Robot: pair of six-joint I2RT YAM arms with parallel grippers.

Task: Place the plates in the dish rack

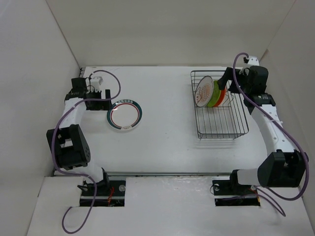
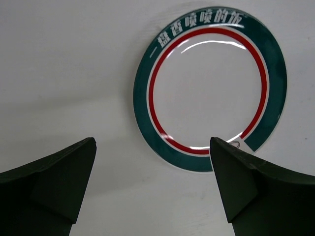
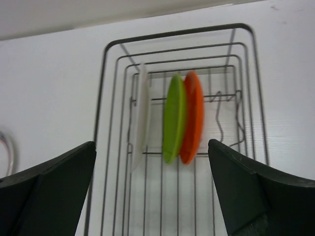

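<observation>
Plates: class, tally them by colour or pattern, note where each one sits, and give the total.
Plain lime green round plate, upright in the black wire dish rack: 1
Plain orange round plate, upright in the rack: 1
White round plate with orange sunburst centre, upright in the rack: 1
White round plate with dark green-and-red rim rings, flat on the white table: 1
Total: 4

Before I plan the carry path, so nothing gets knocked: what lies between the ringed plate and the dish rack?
Nothing. In the top external view, the table between the ringed plate and the dish rack is bare white surface.
</observation>
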